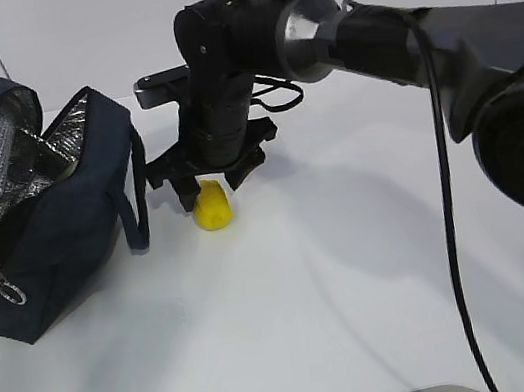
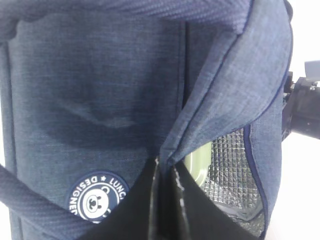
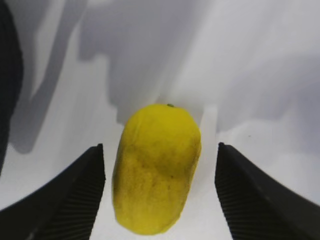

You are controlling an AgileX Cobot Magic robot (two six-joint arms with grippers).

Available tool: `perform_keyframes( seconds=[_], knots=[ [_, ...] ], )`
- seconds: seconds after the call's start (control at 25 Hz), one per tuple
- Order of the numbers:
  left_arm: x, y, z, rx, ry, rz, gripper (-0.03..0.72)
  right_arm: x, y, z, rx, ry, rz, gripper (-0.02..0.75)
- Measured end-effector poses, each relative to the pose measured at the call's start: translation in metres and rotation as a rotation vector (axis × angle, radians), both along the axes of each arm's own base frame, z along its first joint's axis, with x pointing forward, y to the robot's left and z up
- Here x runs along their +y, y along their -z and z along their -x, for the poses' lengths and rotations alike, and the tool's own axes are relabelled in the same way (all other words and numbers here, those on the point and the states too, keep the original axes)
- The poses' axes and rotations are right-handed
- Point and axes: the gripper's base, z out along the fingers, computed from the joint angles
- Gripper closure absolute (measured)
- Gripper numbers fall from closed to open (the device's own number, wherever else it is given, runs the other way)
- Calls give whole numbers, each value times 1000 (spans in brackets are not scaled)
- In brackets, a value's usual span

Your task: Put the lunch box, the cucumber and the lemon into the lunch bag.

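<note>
Yellow against the white table (image 1: 358, 280), the lemon (image 1: 212, 208) sits just below my right gripper (image 1: 208, 187) in the exterior view. My right arm reaches in from three o'clock, its wrist turned down so the fingers point at the tabletop and straddle the fruit. At nine o'clock from the lemon lies the lunch bag (image 1: 54, 223), its mouth gaping and silver lining showing, a loop handle hanging down the near side. My left gripper is not visible in this view.

From my left wrist, navy fabric fills nearly everything. My left gripper (image 2: 162, 200) at six o'clock has its two dark fingers (image 2: 135, 210) pressed flat together, pinching the edge of the lunch bag (image 2: 100, 100) flap. Beyond the fold, toward four o'clock, a pale green rim of the lunch box (image 2: 197, 162) shows against the foil. A round white logo (image 2: 97, 197) sits at seven o'clock.

From my right wrist, the lemon (image 3: 157, 167) lies between my ribbed fingers (image 3: 75, 200), which stand wide apart with table showing on both sides.
</note>
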Motion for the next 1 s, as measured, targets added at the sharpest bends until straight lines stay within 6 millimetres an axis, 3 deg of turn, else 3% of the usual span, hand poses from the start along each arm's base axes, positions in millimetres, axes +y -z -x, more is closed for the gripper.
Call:
perform_keyframes(
  seconds=[0.12, 0.44, 1.0],
  knots=[
    [0, 0, 0, 0, 0, 0, 702, 1, 8, -1, 11, 0, 8, 191],
    [0, 0, 0, 1, 1, -1, 702, 1, 7, -1, 6, 0, 4, 202],
    [0, 0, 0, 1, 1, -1, 702, -1, 9, 2, 44, -1, 25, 363]
  ],
)
